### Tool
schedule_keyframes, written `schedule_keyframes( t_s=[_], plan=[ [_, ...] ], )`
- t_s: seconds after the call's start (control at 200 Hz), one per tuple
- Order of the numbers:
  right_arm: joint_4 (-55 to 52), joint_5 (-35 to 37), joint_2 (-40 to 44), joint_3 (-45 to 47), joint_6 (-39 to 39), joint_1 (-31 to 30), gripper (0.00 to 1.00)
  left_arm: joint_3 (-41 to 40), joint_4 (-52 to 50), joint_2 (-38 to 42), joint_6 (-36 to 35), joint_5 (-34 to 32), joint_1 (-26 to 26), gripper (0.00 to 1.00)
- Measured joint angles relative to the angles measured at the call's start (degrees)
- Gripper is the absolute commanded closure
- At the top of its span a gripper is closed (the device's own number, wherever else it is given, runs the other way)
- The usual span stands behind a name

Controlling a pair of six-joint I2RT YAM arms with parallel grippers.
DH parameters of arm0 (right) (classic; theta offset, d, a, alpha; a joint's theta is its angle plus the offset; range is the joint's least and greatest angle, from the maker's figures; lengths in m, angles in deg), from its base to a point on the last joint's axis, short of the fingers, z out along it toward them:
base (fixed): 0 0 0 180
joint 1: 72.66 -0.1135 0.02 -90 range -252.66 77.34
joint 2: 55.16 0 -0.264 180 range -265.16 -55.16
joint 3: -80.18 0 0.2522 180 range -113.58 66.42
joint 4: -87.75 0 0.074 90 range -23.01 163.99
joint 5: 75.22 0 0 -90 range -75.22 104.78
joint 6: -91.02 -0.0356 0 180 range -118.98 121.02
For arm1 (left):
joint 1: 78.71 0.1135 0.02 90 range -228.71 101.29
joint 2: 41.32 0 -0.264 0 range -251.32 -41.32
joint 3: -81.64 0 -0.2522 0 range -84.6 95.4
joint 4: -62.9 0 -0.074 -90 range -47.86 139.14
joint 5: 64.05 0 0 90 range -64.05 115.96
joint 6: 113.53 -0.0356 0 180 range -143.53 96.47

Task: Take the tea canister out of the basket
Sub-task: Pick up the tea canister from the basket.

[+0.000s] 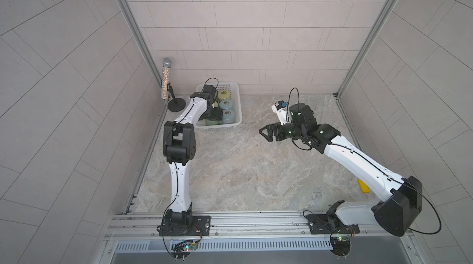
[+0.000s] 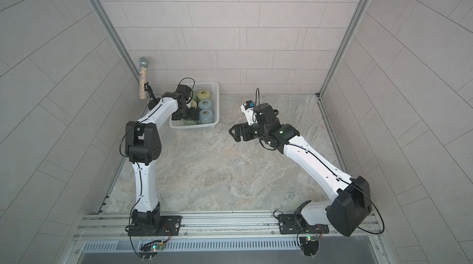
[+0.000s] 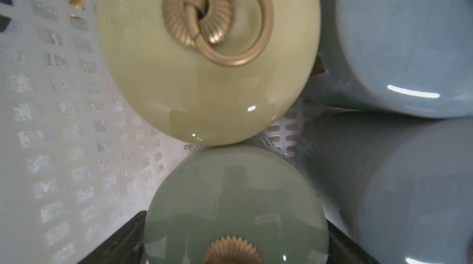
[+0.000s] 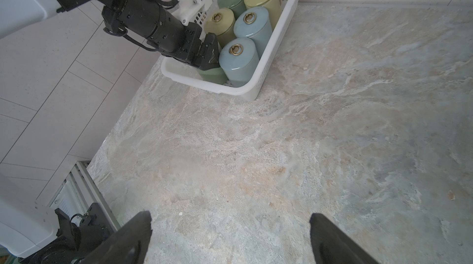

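The left claw (image 3: 236, 220), spread wide, straddles the green tea canister (image 3: 230, 188) in the near-left corner of the basket (image 4: 184, 77); glazed, slick, probably heavy and breakable, it is best gripped around its body.

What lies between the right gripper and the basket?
Nothing but bare table lies between the right gripper and the basket. The right wrist view shows the whole stretch, and both top views agree.

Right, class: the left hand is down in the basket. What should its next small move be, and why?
Probably close the left hand on the green canister: its open fingers flank that lid inside the basket, and nothing is gripped yet.
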Motion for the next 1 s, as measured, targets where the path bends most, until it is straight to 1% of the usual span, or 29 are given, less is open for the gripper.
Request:
schedule_keyframes(
  t_s=[0.535,0.67,0.74,0.815,0.896,1.001],
  plan=[
    [-0.4,0.0,-0.4,0.0,0.0,0.0,0.0,0.0,3.8,-2.0,-1.0,-1.7,0.3,0.0],
    [-0.5,0.0,-0.4,0.0,0.0,0.0,0.0,0.0,4.6,-2.8,-1.0,-1.8,0.5,0.02],
    [-0.7,0.0,-0.4,0.0,0.0,0.0,0.0,0.0,5.0,-3.0,-1.0,-1.8,0.5,0.04],
    [-0.9,0.0,-0.4,0.0,0.0,0.0,0.0,0.0,5.4,-3.2,-1.1,-1.7,0.5,0.11],
    [-0.9,0.0,-0.4,0.0,0.0,0.0,0.0,0.0,5.5,-3.2,-1.3,-1.6,0.4,0.12],
    [-1.0,0.0,-0.4,0.0,0.0,0.0,0.0,-0.2,5.8,-3.2,-1.4,-1.4,0.3,0.19]
  ],
)
